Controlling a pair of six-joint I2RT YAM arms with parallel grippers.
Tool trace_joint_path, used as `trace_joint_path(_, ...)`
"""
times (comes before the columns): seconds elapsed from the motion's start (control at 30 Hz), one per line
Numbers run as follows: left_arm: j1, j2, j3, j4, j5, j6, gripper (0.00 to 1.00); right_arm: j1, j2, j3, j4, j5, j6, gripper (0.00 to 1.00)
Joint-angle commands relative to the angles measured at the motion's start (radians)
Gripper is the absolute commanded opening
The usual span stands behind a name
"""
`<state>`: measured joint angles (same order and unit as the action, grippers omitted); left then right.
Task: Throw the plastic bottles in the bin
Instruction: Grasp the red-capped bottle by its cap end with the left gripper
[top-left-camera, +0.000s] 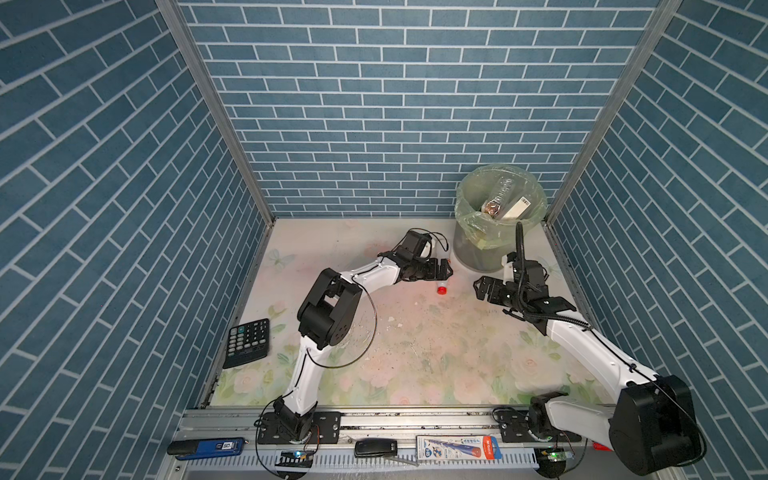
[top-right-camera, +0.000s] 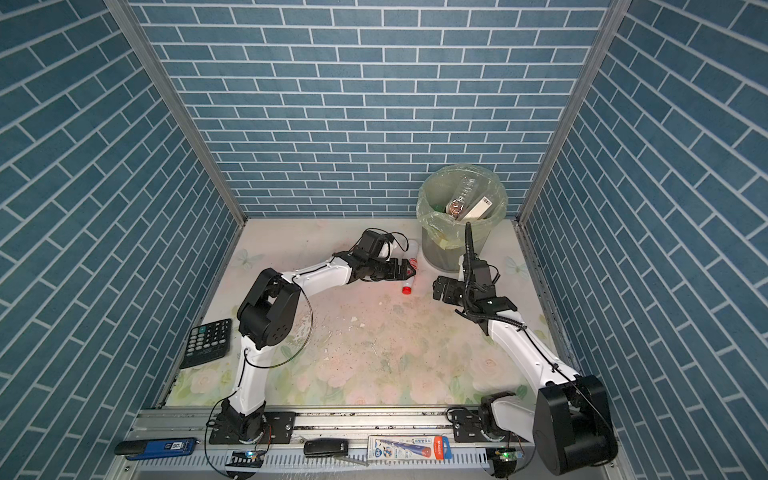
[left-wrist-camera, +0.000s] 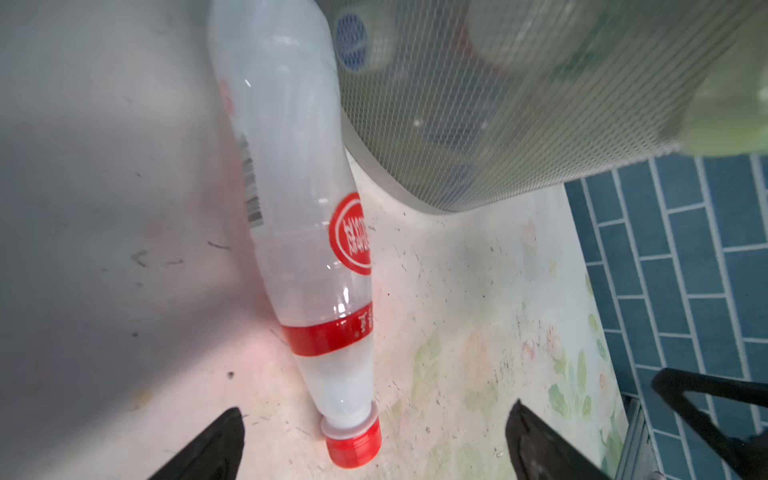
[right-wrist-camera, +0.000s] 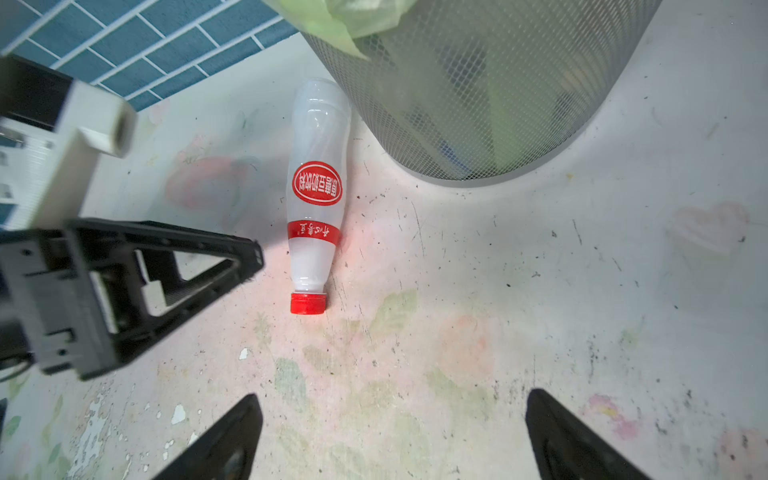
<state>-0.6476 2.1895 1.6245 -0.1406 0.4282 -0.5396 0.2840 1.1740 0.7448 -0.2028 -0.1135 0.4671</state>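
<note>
Item: 1 plastic bottle (right-wrist-camera: 316, 195), milky white with a red oval label, a red band and a red cap.
Position: it lies on its side on the floral table (top-left-camera: 415, 353), base end close against the foot of the bin (right-wrist-camera: 478, 104) and cap end pointing away from it. Whether the base touches the bin cannot be told.
Bin: a round grey mesh basket lined with a pale green bag, standing upright at the far right corner of the table.
Bin contents: a clear bottle and a white box show below the rim in both top views.
Left gripper (top-left-camera: 445, 269): jaws spread wide and holding nothing. It is low, just beside the lying bottle. In the left wrist view the cap end sits between the 2 fingers (left-wrist-camera: 216, 440) without contact.
Right gripper (top-left-camera: 478, 289): jaws spread wide and empty. It is near the front of the bin, apart from the bottle, and faces it.
Other: 1 black calculator (top-left-camera: 248, 343) at the table's left edge.
</note>
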Motion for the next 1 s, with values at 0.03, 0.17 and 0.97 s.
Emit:
trace_joint_path(0.03,-0.020,0.066,0.059,-0.040,-0.035,0.041,0.99,-0.026,-0.028,-0.036,-0.015,-0.031,0.014,0.99)
trace_joint_path(0.17,-0.044,0.106,0.099,-0.068,-0.086,0.068,0.95,-0.044,-0.036,-0.039,-0.011,-0.052,0.021,0.99)
trace_joint_path(0.97,-0.083,0.216,0.188,-0.189,-0.253,0.087,0.31,-0.076,-0.017,-0.028,0.013,-0.106,0.047,0.98)
